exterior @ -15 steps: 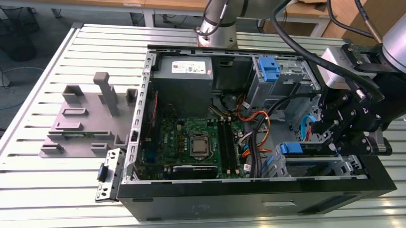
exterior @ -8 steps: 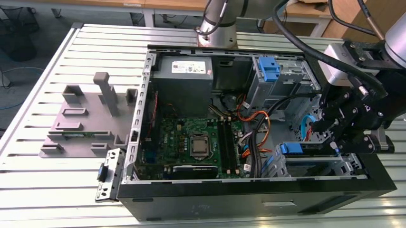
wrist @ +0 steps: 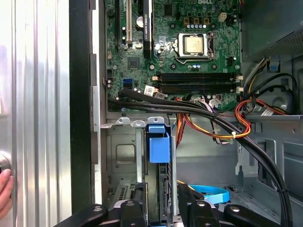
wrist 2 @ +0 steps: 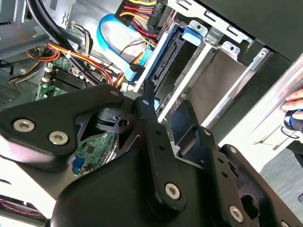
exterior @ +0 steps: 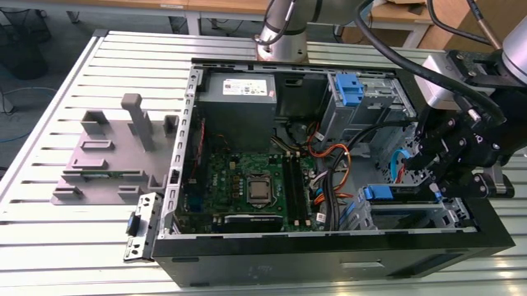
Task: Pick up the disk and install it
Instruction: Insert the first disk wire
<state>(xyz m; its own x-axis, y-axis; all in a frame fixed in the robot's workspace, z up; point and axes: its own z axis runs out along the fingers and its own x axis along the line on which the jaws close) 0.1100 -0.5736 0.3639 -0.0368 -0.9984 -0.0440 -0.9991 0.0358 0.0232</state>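
You can read little text here but the DELL logo on the motherboard. The white sticker (exterior: 247, 88) on the grey power-supply box (exterior: 239, 116) carries print too small to make out, and the other white markings on the motherboard (wrist: 137, 61) are too tiny to read.

Black tower case (exterior: 329, 262) lies open on the slatted metal table (exterior: 66, 246), green motherboard (exterior: 247, 185) facing up, grey power supply (exterior: 239, 92) at its far end, orange cables (exterior: 334, 154) looping across, grey plastic fixture (exterior: 107, 154) just beside the case.
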